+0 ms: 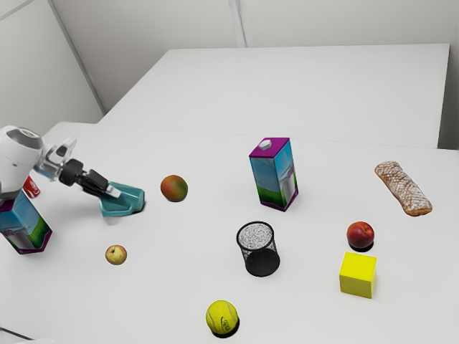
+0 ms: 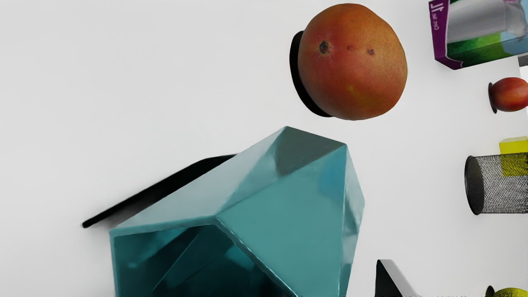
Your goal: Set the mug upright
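The teal faceted mug (image 1: 129, 202) lies tipped over on the table at the exterior view's left. My gripper (image 1: 109, 189) is right at it, reaching down at a slant, its tip overlapping the mug there. In the wrist view the mug (image 2: 284, 198) has its dark opening toward my hand. The gripper (image 2: 264, 288) stands open around it; one fingertip (image 2: 390, 282) shows beside the mug's outer wall, with a gap of table between. The other fingertip is hidden by the mug.
A mango (image 1: 174, 188) lies close beyond the mug, and a small apple (image 1: 116, 254) sits nearby. One carton (image 1: 26, 225) stands near the arm, another (image 1: 275, 174) farther out. Beyond are a mesh cup (image 1: 259, 249), tennis ball (image 1: 222, 317), yellow cube (image 1: 358, 274), red fruit (image 1: 360, 234) and bread (image 1: 404, 188).
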Tool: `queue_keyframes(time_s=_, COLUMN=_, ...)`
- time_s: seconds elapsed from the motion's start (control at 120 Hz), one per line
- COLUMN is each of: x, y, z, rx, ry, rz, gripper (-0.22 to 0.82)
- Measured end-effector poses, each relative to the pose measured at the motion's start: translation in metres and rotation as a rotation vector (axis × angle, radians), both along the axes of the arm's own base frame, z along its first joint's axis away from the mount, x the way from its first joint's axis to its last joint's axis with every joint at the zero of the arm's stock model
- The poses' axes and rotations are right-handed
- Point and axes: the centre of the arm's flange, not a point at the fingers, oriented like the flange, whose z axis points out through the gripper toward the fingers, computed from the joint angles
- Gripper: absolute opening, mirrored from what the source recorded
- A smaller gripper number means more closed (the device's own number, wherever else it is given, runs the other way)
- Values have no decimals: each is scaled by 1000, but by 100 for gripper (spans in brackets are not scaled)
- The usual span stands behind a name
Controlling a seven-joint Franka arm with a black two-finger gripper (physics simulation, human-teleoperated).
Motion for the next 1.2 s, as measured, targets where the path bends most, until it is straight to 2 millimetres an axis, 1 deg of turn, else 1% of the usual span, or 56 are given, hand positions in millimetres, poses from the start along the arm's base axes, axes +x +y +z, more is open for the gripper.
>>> queue_keyframes(time_s=0.058, x=0, y=-1, z=2, rx=-3, ry=-9, rz=-9, gripper=-1)
queue_keyframes(time_s=0.125, x=0, y=-2, z=3, rx=-6, ry=-16, rz=-19, gripper=-6)
queue_keyframes(time_s=0.192, x=1, y=-4, z=4, rx=-7, ry=-23, rz=-29, gripper=-10)
queue_keyframes(time_s=0.275, x=3, y=-6, z=11, rx=4, ry=-36, rz=-42, gripper=-13)
queue_keyframes(time_s=0.358, x=5, y=-10, z=23, rx=26, ry=-55, rz=-58, gripper=-15)
queue_keyframes(time_s=0.4, x=6, y=-14, z=33, rx=47, ry=-66, rz=-70, gripper=-15)
queue_keyframes(time_s=0.5, x=11, y=-32, z=55, rx=114, ry=-80, rz=-115, gripper=-17)
queue_keyframes(time_s=0.608, x=13, y=-58, z=79, rx=214, ry=-88, rz=-164, gripper=-18)
queue_keyframes(time_s=0.758, x=15, y=-104, z=98, rx=349, ry=-91, rz=-234, gripper=-18)
queue_keyframes(time_s=0.858, x=19, y=-137, z=105, rx=447, ry=-89, rz=-288, gripper=-18)
queue_keyframes(time_s=1.05, x=33, y=-199, z=116, rx=601, ry=-81, rz=-379, gripper=-18)
queue_keyframes(time_s=1.092, x=32, y=-212, z=119, rx=625, ry=-76, rz=-389, gripper=-18)
queue_keyframes(time_s=1.2, x=23, y=-241, z=118, rx=674, ry=-47, rz=-405, gripper=-18)
